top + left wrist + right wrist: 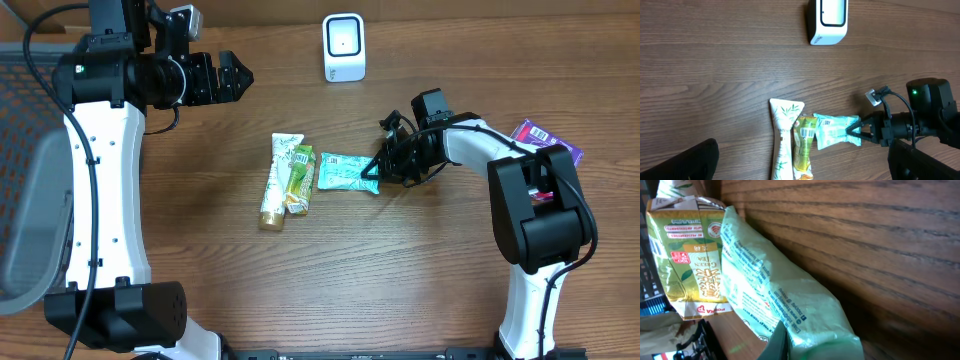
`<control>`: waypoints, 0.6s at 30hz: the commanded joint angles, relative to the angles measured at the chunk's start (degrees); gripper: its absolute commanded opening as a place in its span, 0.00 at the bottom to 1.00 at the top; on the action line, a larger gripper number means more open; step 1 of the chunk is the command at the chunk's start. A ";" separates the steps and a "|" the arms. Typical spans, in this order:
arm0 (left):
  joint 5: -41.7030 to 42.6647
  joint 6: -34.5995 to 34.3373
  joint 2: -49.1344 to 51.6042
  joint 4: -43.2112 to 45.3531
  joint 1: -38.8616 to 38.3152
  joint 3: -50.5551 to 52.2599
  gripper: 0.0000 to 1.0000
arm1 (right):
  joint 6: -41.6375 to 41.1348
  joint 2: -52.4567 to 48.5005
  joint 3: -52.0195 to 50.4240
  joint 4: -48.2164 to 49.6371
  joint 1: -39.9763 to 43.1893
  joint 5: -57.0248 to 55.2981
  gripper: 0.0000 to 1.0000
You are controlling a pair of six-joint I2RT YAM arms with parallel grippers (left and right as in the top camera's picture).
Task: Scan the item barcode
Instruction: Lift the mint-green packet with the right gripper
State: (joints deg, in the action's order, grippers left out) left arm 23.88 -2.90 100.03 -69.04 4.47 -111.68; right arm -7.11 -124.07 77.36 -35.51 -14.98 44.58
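Since the mint packet (343, 171) lies flat mid-table w/ only its right end pinched, the grip is the weak spot. The right gripper (376, 172) has its fingers shut on that end seam, at about table level; the left wrist view shows the tips meeting on the packet's corner (835, 131). It's a thin film edge, so it could slide out on the lift, esp. if the arm swings fast.

Next risk: the pack looks soft & floppy. Held by one end, it'll prob. droop or curl, and the code may face away from the reader. I can't tell where its barcode sits. The right wrist view shows small print on the wrapper (790, 300) but no clear bars.

The packet's left edge is against, maybe slightly over, the green tea packet (298, 178), which lies against the bamboo-print pouch (276, 180). A low drag instead of a clean lift could pull the neighbours along or snag on them.

The scanner (344, 48) stands at the far edge of the table (200, 180), well apart from the packet. That's a long carry for a marginal pinch. The purple packet (546, 139) by the right arm's elbow is out of the path.

The left gripper (238, 76) hangs wide open, holding nothing, far left, so there's no backup if the packet drops.
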 commanded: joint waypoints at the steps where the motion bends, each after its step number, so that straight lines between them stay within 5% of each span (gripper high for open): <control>1: -0.11 -0.33 0.15 0.09 -0.33 -0.02 1.00 | -2.75 -1.84 -0.42 0.15 0.61 -2.32 0.04; 9: -0.11 -0.33 0.15 0.07 -0.33 -0.02 0.99 | -2.67 4.90 -0.37 0.20 4.52 7.41 0.04; 18: -0.13 -0.33 0.15 0.07 -0.37 -0.02 1.00 | -0.04 25.33 -0.37 -0.52 4.55 6.38 0.04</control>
State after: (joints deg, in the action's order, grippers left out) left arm 23.88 -2.90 100.03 -69.04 4.47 -111.68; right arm -8.84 -108.16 76.38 -36.05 -10.07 49.12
